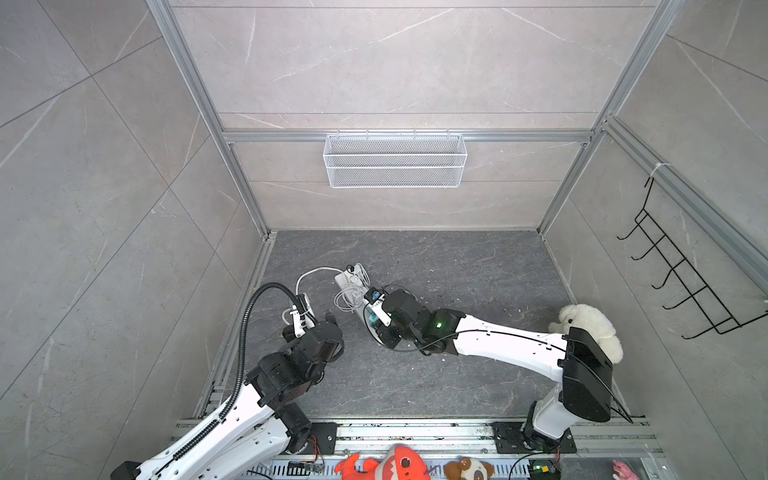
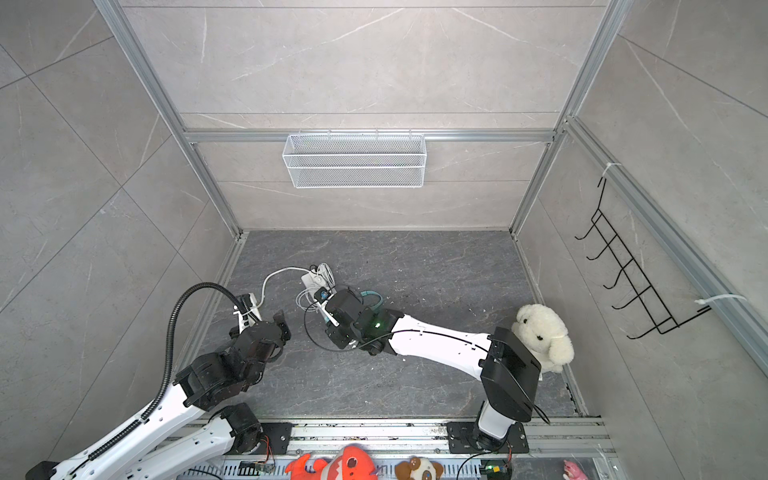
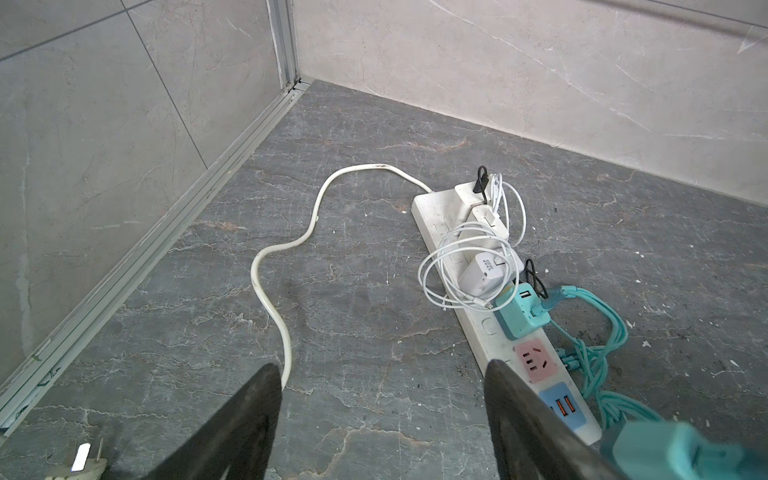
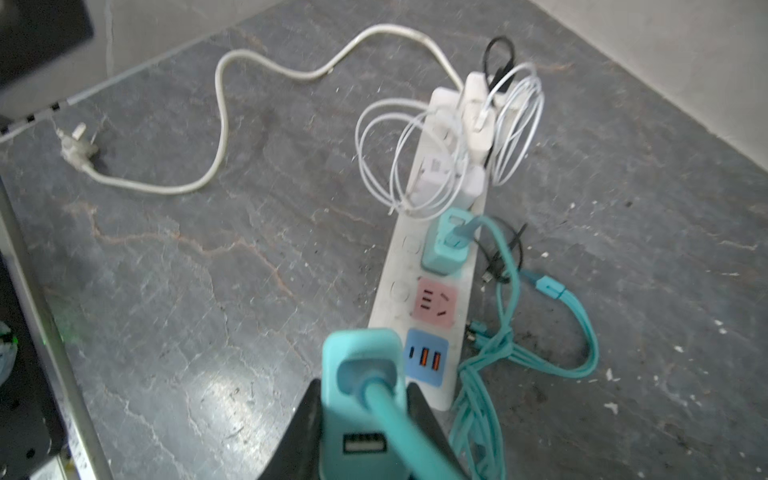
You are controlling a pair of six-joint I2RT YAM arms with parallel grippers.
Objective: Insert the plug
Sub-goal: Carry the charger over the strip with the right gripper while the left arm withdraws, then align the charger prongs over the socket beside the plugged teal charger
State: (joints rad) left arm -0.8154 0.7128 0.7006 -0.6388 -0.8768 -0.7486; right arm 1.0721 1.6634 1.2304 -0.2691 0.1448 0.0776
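Teal plug [image 4: 359,353] clenched in right hand [image 4: 365,411], just beside blue USB panel [image 4: 426,357] at end of white power strip [image 4: 399,266] lying on dark table [image 4: 208,291], pink socket [image 4: 434,303] next along, left hand [image 3: 382,370] released and empty, hovering near strip's side

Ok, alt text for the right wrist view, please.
The right gripper holds a teal charger plug near a white power strip. Its pink socket is empty; a second teal charger and white chargers sit plugged in beyond.
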